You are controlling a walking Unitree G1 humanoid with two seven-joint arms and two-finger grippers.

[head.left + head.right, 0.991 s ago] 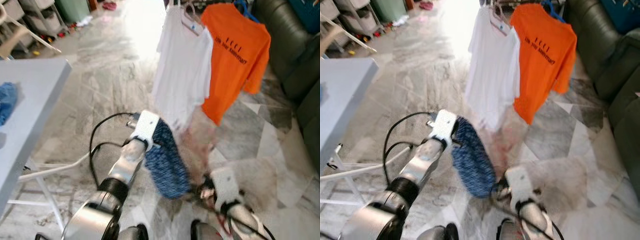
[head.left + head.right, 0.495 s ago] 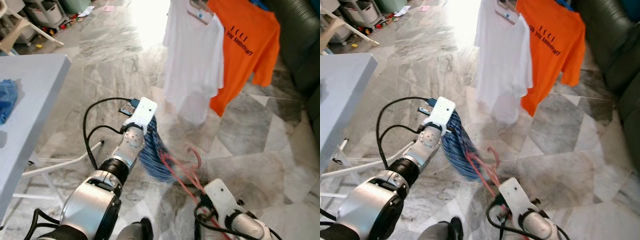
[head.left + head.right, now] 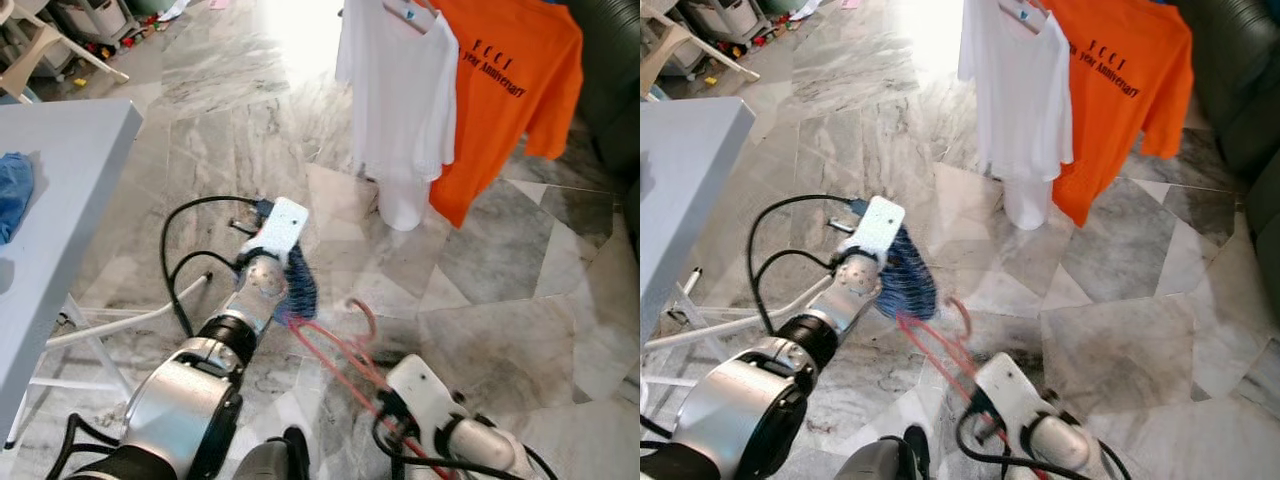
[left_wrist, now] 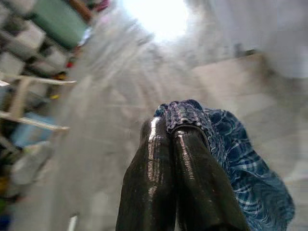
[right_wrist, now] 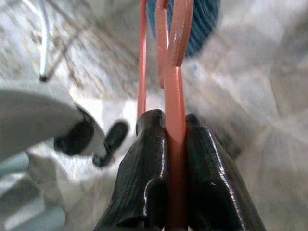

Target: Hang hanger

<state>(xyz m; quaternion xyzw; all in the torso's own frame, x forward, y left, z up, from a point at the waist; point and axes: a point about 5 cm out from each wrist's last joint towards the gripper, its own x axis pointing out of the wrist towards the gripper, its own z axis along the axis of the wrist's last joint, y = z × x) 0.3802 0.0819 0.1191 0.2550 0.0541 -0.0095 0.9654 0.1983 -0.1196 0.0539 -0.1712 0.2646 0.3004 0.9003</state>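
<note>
1. The right gripper is clamped on the red hanger, high over the marble floor.
2. The left gripper pinches a blue plaid garment, which hangs near the hanger's far end.
3. A grey worktop stands at the robot's left.
4. Farther off hang a white shirt and an orange T-shirt, side by side.
</note>
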